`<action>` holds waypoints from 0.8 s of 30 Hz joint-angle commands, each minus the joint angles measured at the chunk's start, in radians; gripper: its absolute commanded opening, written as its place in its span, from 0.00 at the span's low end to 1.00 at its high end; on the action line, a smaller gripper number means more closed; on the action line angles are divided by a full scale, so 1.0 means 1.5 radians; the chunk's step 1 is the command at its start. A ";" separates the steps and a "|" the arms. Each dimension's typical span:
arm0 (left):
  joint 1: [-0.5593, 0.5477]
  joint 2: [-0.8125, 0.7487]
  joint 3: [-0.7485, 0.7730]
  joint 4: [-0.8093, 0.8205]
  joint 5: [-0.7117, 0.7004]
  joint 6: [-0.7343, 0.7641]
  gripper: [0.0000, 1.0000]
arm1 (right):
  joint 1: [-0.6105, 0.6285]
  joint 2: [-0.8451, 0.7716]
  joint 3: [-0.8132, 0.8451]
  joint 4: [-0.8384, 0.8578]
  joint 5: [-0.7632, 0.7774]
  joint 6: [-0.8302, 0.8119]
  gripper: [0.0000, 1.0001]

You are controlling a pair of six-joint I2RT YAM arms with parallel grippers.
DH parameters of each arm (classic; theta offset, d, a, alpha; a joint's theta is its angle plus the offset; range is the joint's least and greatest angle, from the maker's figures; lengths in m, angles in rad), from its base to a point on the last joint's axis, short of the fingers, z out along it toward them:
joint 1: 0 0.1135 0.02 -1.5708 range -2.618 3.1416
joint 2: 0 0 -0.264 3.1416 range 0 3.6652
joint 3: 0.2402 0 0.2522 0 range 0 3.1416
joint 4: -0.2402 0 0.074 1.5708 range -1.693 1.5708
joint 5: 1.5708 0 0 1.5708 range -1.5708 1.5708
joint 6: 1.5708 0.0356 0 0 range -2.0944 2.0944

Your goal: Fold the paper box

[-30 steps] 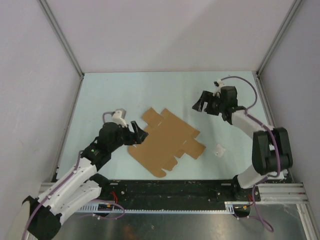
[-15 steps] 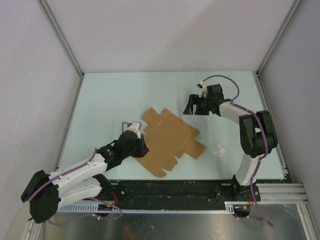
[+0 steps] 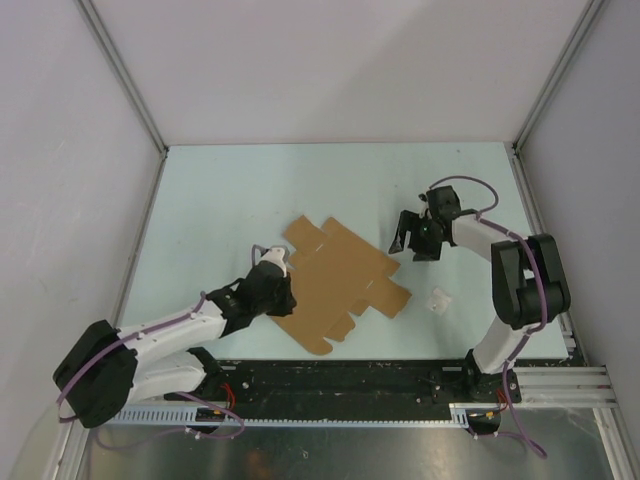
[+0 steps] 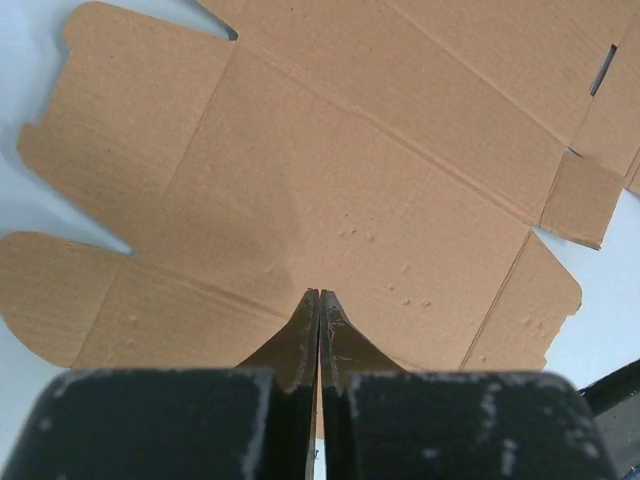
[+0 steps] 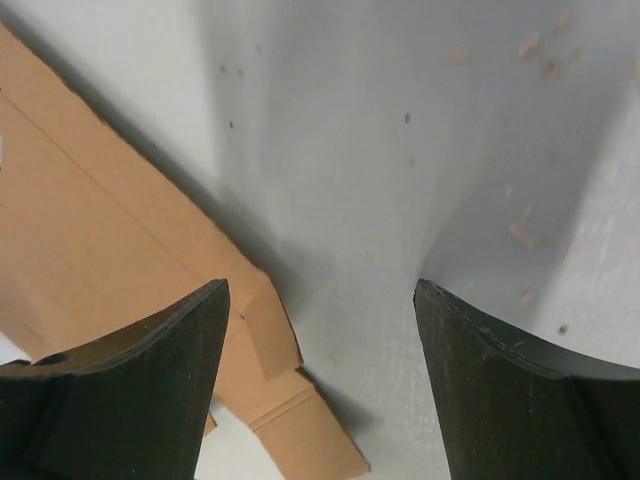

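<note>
Across the top external view, the pale blue-green table point(image 3: 220, 190) fills the field between plain grey walls point(image 3: 330, 70). Next in size, the paper box point(image 3: 335, 280) lies near the table's middle as a flat, unfolded sheet of brown cardboard with creased panels and rounded tab flaps. It sits askew to the table edges. From my remote station I see the left arm point(image 3: 160, 335) stretched low along the near-left of the table toward the sheet's left edge. The right arm point(image 3: 520, 280) bends back from the right side toward the sheet's far-right corner. On the left wrist view, the left gripper point(image 4: 318, 300) has its two dark fingers pressed together, with their tips over the sheet, inward of its near edge. I cannot tell whether that edge is nipped between them. On the right wrist view, the right gripper point(image 5: 320, 290) has its fingers spread wide and grips nothing. It hangs over bare table just beside a tab of the sheet, and one finger overlaps the cardboard's edge in view. Smallest, a tiny white wad of paper point(image 3: 439, 299) rests on the table just right of the sheet, apart from both grippers.
</note>
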 commanded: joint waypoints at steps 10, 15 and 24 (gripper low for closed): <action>-0.012 0.049 -0.011 0.038 -0.004 -0.002 0.00 | -0.015 -0.087 -0.133 0.131 -0.105 0.108 0.80; -0.023 0.070 -0.017 0.043 -0.012 -0.007 0.00 | -0.014 -0.083 -0.148 0.170 -0.149 0.113 0.80; -0.034 0.099 -0.019 0.047 -0.017 -0.009 0.00 | -0.015 -0.043 -0.160 0.222 -0.201 0.114 0.82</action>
